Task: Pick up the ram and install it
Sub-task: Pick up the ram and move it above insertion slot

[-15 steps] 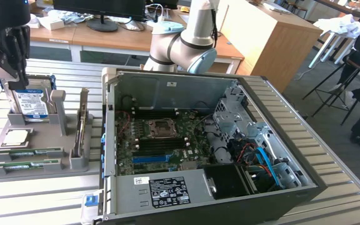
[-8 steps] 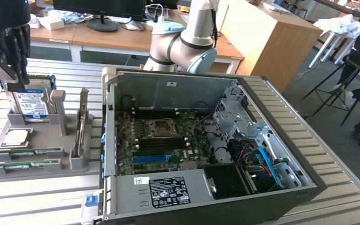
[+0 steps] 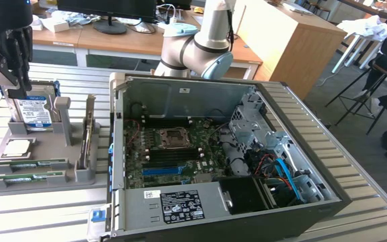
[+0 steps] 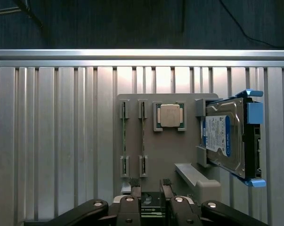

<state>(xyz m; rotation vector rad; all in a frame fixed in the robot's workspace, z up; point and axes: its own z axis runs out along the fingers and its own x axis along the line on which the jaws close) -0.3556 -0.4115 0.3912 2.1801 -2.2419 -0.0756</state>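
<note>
Gripper (image 3: 10,80) hangs over the middle of the grey parts tray (image 3: 42,186), at the exterior view's left, with the hard drive (image 3: 34,112) off to one side. In the wrist view the gripper (image 4: 150,184) shows its two fingertips (image 4: 133,182) standing apart, with a dark object visible below between them. The jaws are released and grasp nothing.

Ram stick (image 4: 124,136) stands on edge in its tray cradle, and the second ram stick (image 4: 143,136) stands parallel just beside it. Both are green and seated at each end in grey clips. In the exterior view the pair sits at the tray's near end: ram stick (image 3: 28,164), second ram stick (image 3: 24,178). Both are well apart from the gripper.

Silver processor chip (image 4: 170,115) sits in a square pocket between the sticks and the hard drive.

Labels: the hard drive carries a blue-and-white sticker whose text is too small to read. The power supply (image 3: 173,204) in the open computer case (image 3: 301,212) has a black-and-white rating label — print not legible. There is a small white sticker on the case's inner wall, unreadable.

Motherboard (image 3: 173,151) lies exposed inside the case, with black slots and one blue slot (image 3: 163,170) visible.
</note>
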